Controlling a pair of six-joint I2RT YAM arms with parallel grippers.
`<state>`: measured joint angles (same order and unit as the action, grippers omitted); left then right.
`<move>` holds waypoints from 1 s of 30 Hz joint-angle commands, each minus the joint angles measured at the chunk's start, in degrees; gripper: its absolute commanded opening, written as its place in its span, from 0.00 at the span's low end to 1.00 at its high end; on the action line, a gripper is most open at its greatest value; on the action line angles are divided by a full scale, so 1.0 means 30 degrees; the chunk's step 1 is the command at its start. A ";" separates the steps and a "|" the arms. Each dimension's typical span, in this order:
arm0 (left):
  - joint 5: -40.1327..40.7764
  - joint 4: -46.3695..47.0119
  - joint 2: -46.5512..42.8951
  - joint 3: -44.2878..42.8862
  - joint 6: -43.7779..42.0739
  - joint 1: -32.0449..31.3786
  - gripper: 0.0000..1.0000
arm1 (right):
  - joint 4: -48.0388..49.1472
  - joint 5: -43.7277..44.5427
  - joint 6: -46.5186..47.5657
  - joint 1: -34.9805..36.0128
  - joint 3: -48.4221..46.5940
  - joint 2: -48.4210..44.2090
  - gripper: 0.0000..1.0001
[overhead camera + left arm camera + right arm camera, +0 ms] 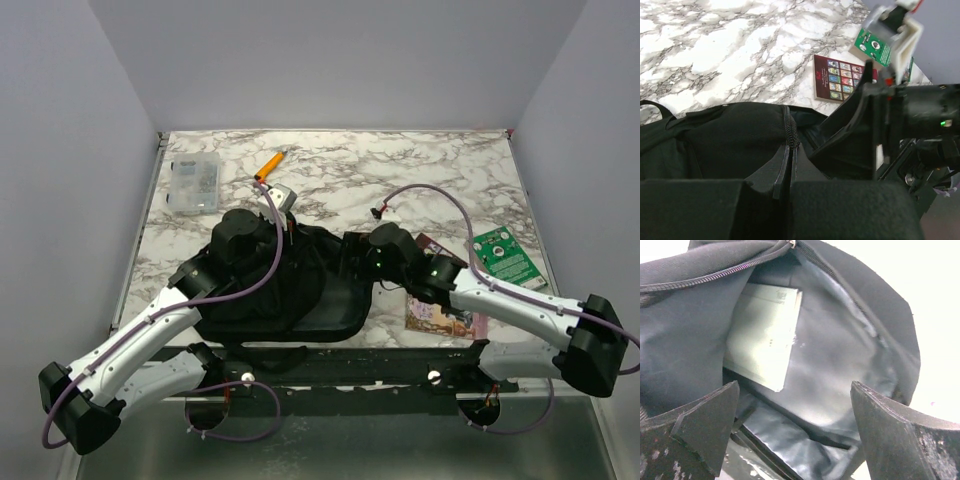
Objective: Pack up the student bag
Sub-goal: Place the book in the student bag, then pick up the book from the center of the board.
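The left gripper (786, 189) clamps the zipper edge of the student bag (725, 135); the right gripper (794, 415), fingers spread wide, holds nothing inside it.

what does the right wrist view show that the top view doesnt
Only the right wrist view: the inside of the bag, where a pale book lies against the grey lining, framed by the open right hand. Only the top view: the clear plastic box, orange pen, green card and picture booklet on the table, plus both arms. Both: the black bag, unzipped.
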<state>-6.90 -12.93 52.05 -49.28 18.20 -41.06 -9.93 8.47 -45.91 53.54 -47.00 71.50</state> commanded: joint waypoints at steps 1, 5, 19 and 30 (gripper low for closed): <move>0.0569 0.0476 0.0136 0.0482 0.0415 0.0125 0.00 | -0.5207 0.3609 0.1708 -0.0078 -0.1025 -0.1535 0.97; 0.0824 0.0245 0.0436 0.0691 0.0698 0.0201 0.00 | -0.7170 0.4846 0.1450 -0.0259 -0.0670 -0.3113 0.97; -0.0699 -0.1713 0.1031 0.0361 0.0371 0.0247 0.07 | -0.8949 0.5451 0.1599 -0.3738 -0.0467 -0.5738 1.00; -0.3028 -0.2118 0.0288 -0.0373 -0.0410 0.0354 0.57 | -0.6752 -0.5608 0.1738 -1.5370 0.1693 -0.5020 1.00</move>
<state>-10.85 -17.69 54.48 -47.88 18.55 -40.45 -32.03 7.42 -39.83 14.48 -45.91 55.05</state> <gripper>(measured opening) 0.470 0.995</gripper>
